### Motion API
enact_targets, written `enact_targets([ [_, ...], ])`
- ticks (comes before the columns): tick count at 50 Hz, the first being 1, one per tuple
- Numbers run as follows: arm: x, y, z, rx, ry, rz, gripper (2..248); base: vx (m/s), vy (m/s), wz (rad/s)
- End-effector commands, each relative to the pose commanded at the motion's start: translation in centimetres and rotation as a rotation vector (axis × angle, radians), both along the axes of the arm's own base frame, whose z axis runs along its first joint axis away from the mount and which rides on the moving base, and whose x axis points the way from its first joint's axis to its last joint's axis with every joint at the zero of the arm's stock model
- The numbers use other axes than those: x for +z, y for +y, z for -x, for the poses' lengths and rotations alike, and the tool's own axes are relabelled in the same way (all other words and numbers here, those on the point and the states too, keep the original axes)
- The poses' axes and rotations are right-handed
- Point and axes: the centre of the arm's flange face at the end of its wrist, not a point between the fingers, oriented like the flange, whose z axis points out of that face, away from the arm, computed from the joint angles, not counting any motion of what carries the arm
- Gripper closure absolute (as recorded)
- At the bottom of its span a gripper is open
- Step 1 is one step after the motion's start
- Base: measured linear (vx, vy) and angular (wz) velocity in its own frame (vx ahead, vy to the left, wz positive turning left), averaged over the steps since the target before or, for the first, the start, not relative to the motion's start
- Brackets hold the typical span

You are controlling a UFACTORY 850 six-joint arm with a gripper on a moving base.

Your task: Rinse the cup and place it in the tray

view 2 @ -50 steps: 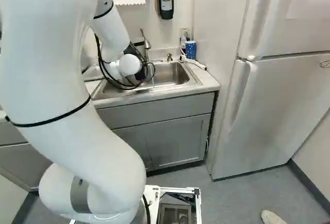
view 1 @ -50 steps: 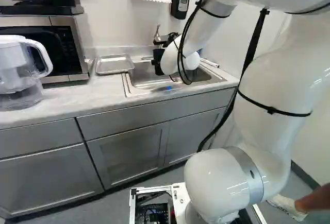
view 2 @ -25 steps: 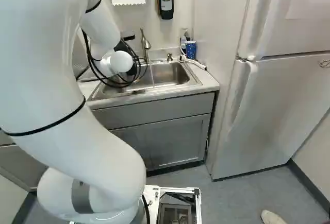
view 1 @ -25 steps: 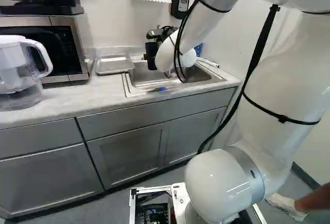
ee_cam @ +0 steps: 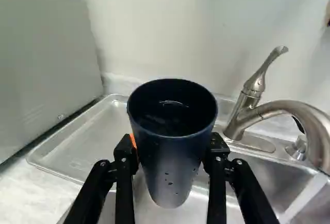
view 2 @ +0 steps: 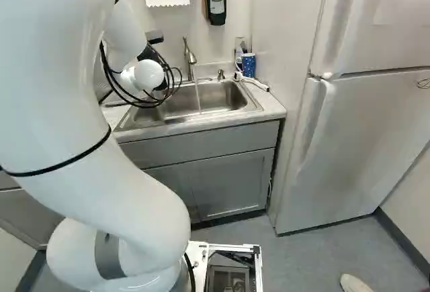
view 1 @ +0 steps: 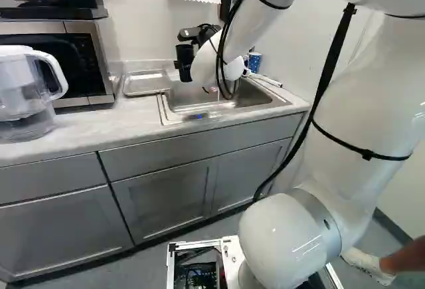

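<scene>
Nearest, the white arm (view 2: 74,97) hides the cup in the right base view. Ahead of it the hand (ee_cam: 171,150) is closed around the cup (ee_cam: 172,170), gripping it from both sides; only a sliver of orange pad shows past the cup's wall. The cup is held mouth up, with droplets on its outside; a glint lies inside, but whether water remains I cannot tell. Below is the sink (view 1: 164,111), and beyond the cup the tray (ee_cam: 87,139), partly covered by it. Off to one side, water (view 2: 197,94) runs from the faucet (ee_cam: 304,115). The rinse looks finished or nearly so; next, any leftover water wants tipping out, then the cup carried over the tray and lowered.
</scene>
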Motion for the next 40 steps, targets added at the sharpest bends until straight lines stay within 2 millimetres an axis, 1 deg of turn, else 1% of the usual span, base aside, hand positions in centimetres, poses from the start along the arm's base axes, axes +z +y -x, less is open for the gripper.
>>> enact_targets([
  [15, 0.0, 2.2, -0.8, 0.016, 0.047, -0.094, 124, 0.0, 0.0, 0.0],
  [40, 0.0, 2.1, -0.8, -0.035, 0.167, -0.324, 124, 0.0, 0.0, 0.0],
])
